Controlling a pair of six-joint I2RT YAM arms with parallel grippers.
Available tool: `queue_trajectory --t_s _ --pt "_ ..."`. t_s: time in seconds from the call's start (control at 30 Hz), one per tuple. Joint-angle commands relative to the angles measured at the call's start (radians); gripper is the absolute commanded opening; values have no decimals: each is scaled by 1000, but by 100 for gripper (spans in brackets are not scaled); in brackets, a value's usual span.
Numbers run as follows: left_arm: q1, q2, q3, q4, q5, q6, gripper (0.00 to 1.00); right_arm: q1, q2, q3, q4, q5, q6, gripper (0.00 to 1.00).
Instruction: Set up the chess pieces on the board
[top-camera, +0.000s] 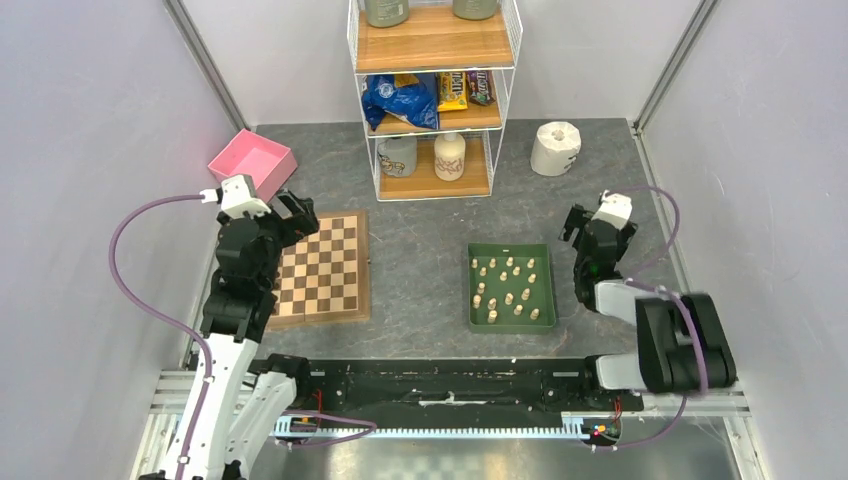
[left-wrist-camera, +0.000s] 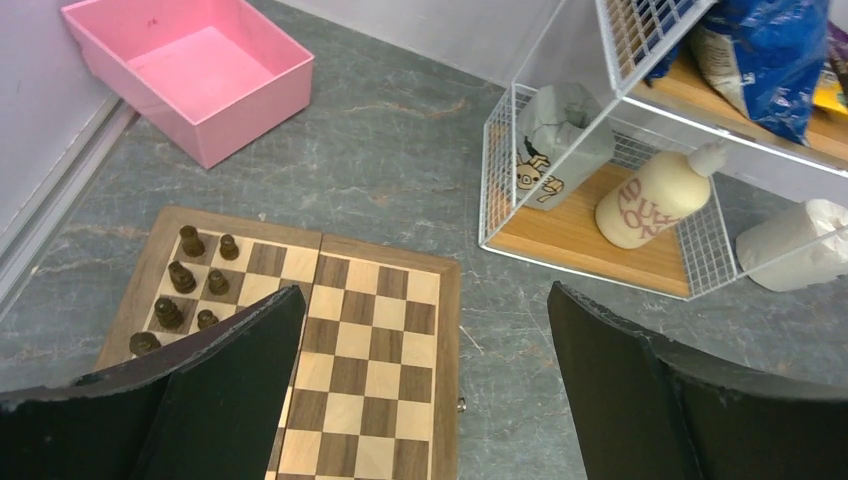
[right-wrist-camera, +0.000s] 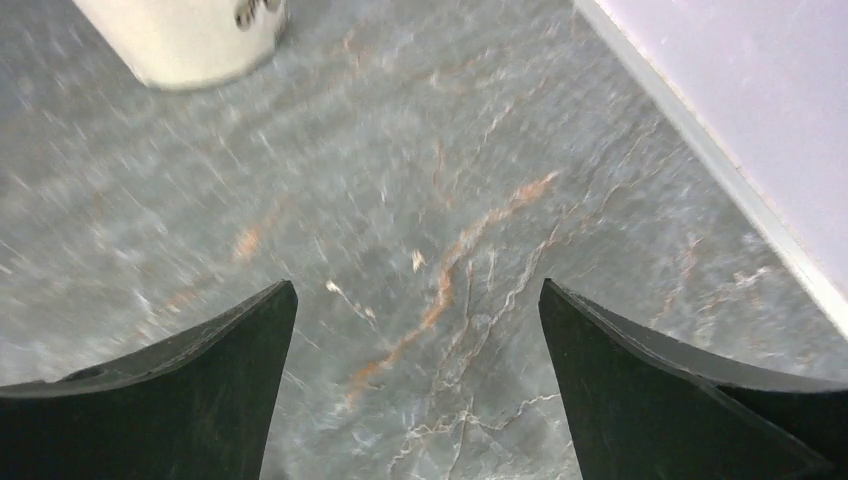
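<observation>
The board (top-camera: 330, 280) lies left of centre, its back-left corner hidden under my left arm. My left gripper (top-camera: 300, 215) hovers over its far edge, open and holding nothing. In the left wrist view the gripper (left-wrist-camera: 425, 290) frames the board (left-wrist-camera: 370, 340), and several dark brown chess pieces (left-wrist-camera: 190, 280) stand in its far-left corner, partly behind the left finger (left-wrist-camera: 230, 380). Several pale chess pieces (top-camera: 510, 285) stand in the green tray (top-camera: 470, 290). My right gripper (top-camera: 572, 228) is to the tray's right, open and empty over bare tabletop (right-wrist-camera: 415, 285).
A pink box (top-camera: 252, 162) sits behind the board at the back left. A wire shelf rack (top-camera: 432, 90) with bottles and snack bags stands at the back centre. A white paper roll (top-camera: 555, 147) is at the back right. Walls close both sides.
</observation>
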Motion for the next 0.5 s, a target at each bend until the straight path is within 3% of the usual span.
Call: queue_trajectory --t_s 0.0,0.13,0.2,0.3,0.47 --pt "0 9 -4 15 -98 -68 99 2 -271 283 -624 71 174 99" --pt "0 -6 25 -49 -103 -73 99 2 -359 599 -1276 1 523 99" --pt "1 -25 10 -81 -73 -90 99 3 -387 646 -1356 -147 496 99" --pt "0 -57 -6 -101 -48 -85 99 4 -444 624 -1449 -145 564 99" --pt "0 -81 -2 -144 4 -62 100 4 -469 596 -1579 -250 546 99"
